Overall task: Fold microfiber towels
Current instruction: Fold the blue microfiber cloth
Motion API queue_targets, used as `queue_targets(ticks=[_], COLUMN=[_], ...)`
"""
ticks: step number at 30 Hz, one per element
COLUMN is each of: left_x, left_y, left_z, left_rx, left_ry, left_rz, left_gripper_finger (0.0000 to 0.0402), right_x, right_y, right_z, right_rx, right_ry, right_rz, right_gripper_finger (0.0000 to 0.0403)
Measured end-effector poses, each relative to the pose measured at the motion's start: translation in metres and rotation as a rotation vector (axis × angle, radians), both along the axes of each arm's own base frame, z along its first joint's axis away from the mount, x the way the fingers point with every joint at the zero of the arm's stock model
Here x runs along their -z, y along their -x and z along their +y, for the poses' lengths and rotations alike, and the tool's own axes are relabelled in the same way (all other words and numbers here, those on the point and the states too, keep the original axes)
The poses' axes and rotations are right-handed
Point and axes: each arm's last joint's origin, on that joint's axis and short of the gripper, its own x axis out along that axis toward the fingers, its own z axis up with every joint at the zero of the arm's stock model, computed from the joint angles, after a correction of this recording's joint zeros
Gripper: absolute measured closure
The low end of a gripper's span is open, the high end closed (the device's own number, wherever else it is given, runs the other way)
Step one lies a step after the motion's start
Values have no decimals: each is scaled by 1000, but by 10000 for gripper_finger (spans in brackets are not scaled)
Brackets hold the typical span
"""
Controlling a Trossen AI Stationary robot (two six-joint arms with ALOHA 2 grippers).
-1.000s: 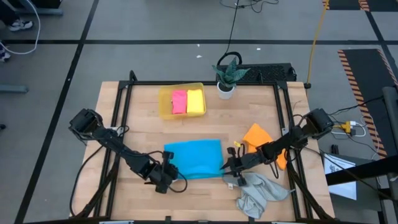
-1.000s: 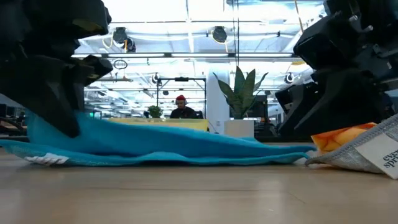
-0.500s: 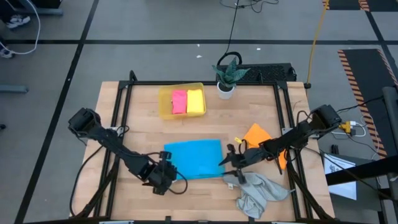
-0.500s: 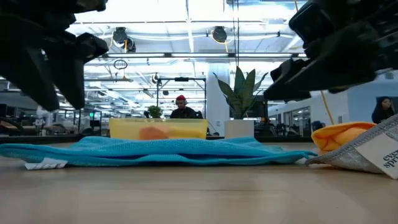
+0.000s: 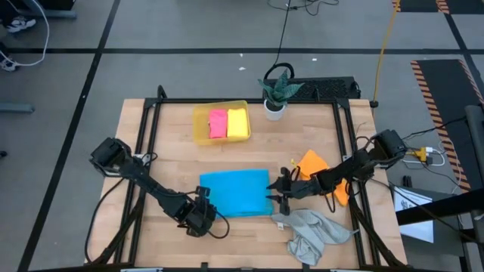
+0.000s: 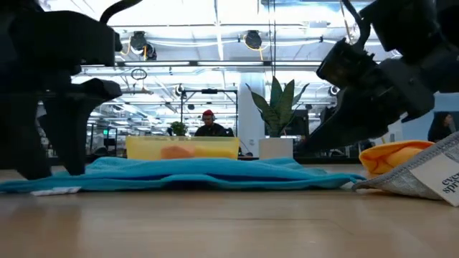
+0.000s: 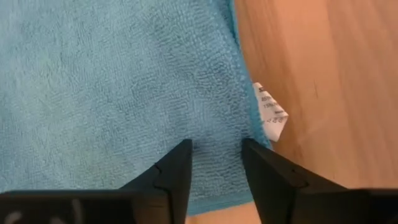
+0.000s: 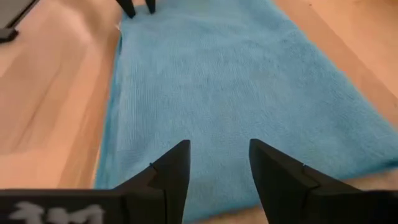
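The blue towel point(image 5: 234, 192) lies flat on the table point(image 5: 174, 159), in front of the tray point(image 5: 198, 125) holding the pink towel point(image 5: 218, 123) and yellow towel point(image 5: 238, 122). The left gripper point(image 7: 214, 163) hovers over the blue towel's near-left corner and the right gripper point(image 8: 217, 163) over its right edge, each with fingers parted and holding nothing. The orange towel point(image 5: 313, 163) and grey towel point(image 5: 314, 233) lie right of the blue one, seemingly unfolded.

The grey towel point(image 6: 430, 179) is cut off by the low view's right edge.

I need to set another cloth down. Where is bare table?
Bare wood lies left of the yellow tray and between the tray and the blue towel. The right side is crowded: orange towel, grey towel, right gripper. The left gripper sits at the blue towel's left edge.
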Motion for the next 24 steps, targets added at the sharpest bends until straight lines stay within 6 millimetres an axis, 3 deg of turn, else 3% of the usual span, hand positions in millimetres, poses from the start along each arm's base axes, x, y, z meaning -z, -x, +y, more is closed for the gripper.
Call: queue_targets(ticks=[13, 19, 24], left_x=[-11, -16, -16], left_y=[11, 13, 15], left_z=[2, 2, 3], left_rx=[0, 2, -10], left_ry=[-12, -11, -19], left_rz=[25, 13, 37], left_gripper_finger=[396, 370, 317], right_x=[-2, -1, -2], right_y=[-3, -3, -3], right_z=[-1, -1, -1], right_rx=[-6, -6, -6], right_ry=[10, 11, 10], right_rz=[-34, -31, -33], right_gripper_finger=[255, 255, 255])
